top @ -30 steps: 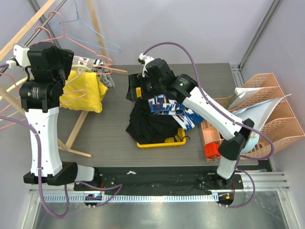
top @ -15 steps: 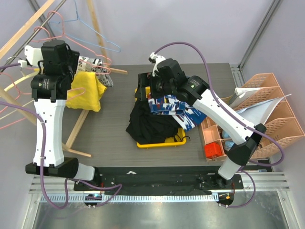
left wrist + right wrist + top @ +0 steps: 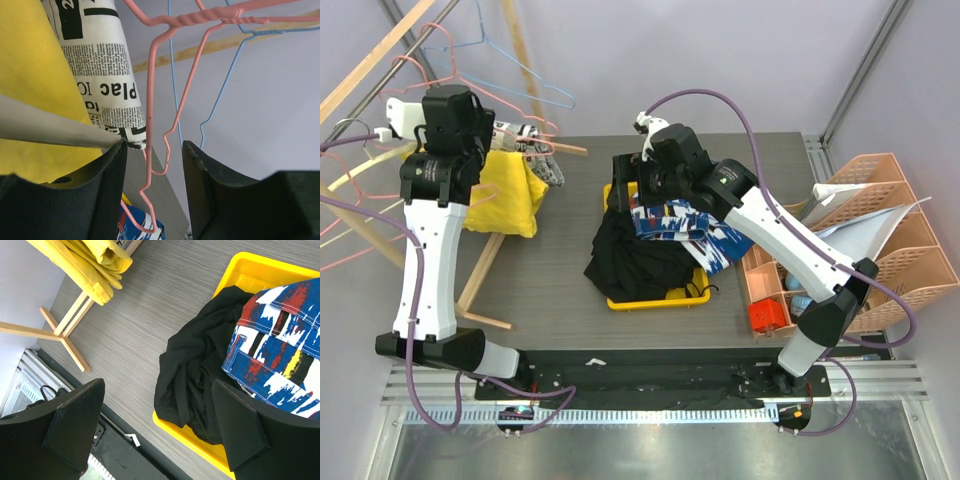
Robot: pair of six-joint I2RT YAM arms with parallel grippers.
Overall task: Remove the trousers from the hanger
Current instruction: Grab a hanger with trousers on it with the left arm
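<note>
Left claw (image 3: 485,138), seen from above, is raised to the wooden rack (image 3: 485,265) at the far left of the dark grey worktop (image 3: 560,250), just beside the yellow trousers (image 3: 510,200) draped there. The right claw (image 3: 625,180) hangs well apart over the yellow plastic tray (image 3: 650,303). From the left wrist, the jaws stand half apart with a pink wire hanger (image 3: 151,75) running between them, seemingly not pinched. Newsprint-patterned cloth (image 3: 107,65) lies by the left finger and a blue wire hanger (image 3: 224,80) behind. I would pinch only the pale hanger, keeping cloth and blue wire out; whether it carries the trousers I cannot tell. From the right wrist, those jaws are wide and empty above a black garment (image 3: 195,375) and blue, red and white patterned shorts (image 3: 280,345). That arm should probably cross over and draw the trousers off steadily.
</note>
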